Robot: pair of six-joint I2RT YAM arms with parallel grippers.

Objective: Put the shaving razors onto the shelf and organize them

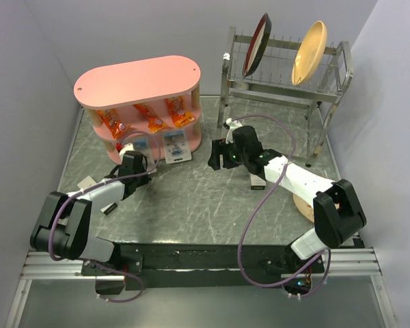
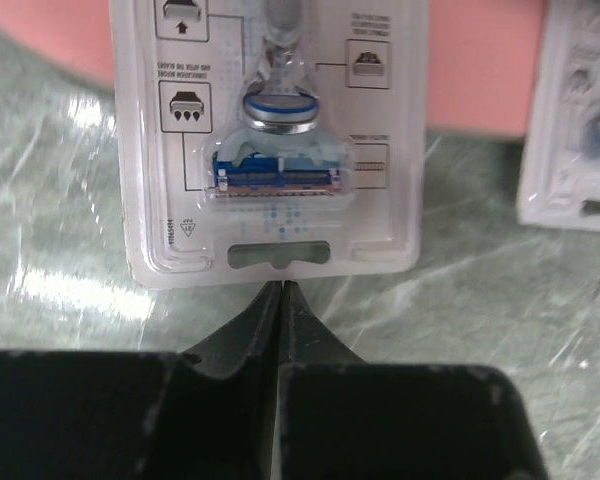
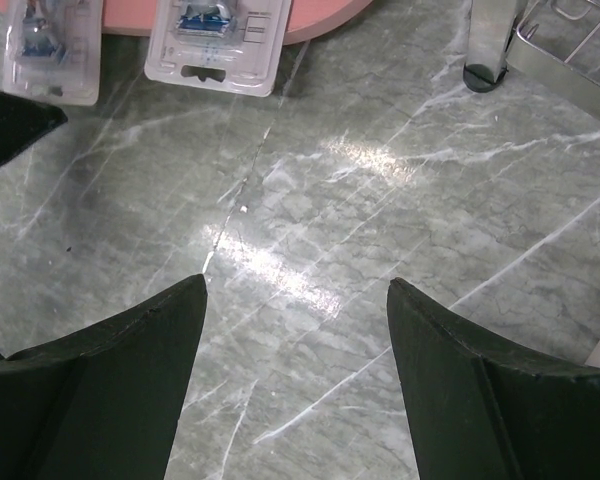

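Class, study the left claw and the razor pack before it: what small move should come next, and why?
Probably a short forward nudge with the shut left claw: its tips point at the near edge of the razor pack, which lies half off the pink shelf.

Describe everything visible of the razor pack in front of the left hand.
The clear plastic blister pack has a white printed card and holds a razor with a blue-trimmed head; a hang slot sits at its near end. It lies face up, far part over the pink shelf board, near end over the grey marbled table. The shut left hand points at its near edge; contact is unclear.
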